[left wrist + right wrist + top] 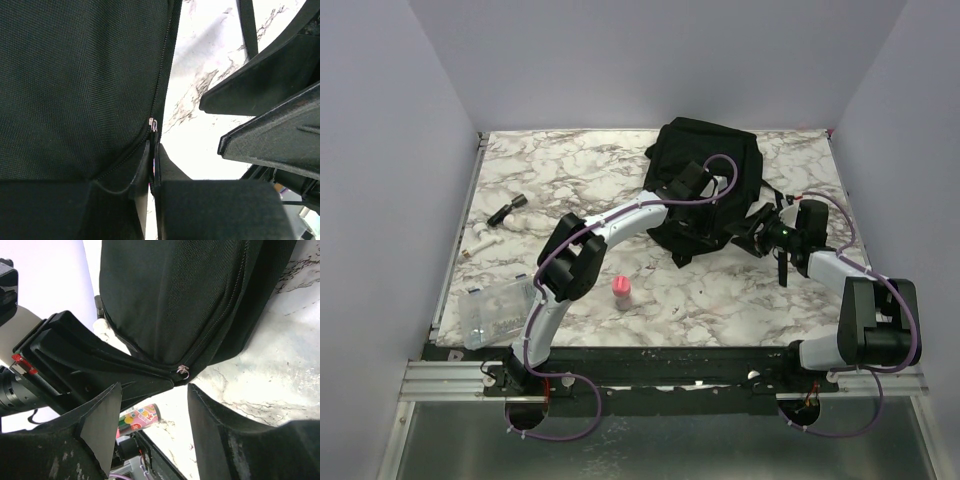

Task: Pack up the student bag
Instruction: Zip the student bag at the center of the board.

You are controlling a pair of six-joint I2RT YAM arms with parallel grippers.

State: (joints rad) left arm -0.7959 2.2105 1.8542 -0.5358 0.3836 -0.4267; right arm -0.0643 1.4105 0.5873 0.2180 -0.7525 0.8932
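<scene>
The student bag is a large black backpack lying at the back middle of the marble table. My left gripper reaches over to its near edge. In the left wrist view the jaws are pinched together on the bag's zip edge, just short of the small metal zip pull. My right gripper is beside it on the right and stands open. In the right wrist view that gripper has the zip pull just beyond its gap, and nothing is between the fingers.
A pink tube stands on the table in front of the bag and shows again as the pink tube. A clear plastic box sits at the near left. A small black item and a white one lie at the left edge.
</scene>
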